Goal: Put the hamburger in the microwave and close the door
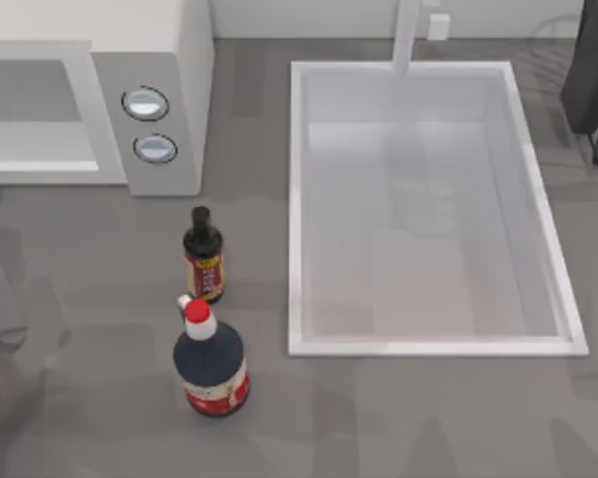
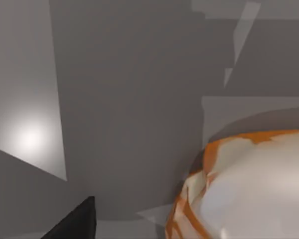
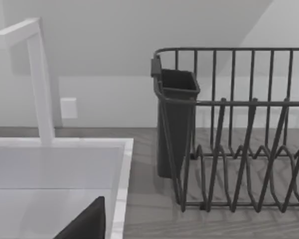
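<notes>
Orange-streaked hamburger (image 2: 249, 189) close under left claw, grip state cannot tell; right claw near dish rack (image 3: 239, 134), likewise unclear.

The left arm sat at the top view's left edge, low on the frame. One dark finger (image 2: 74, 221) of the left gripper showed in its wrist view. One dark finger (image 3: 87, 224) of the right gripper showed in its wrist view.

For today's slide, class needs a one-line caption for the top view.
Microwave at the table's upper left, two sauce bottles, small and large, standing left of the white sink.
</notes>
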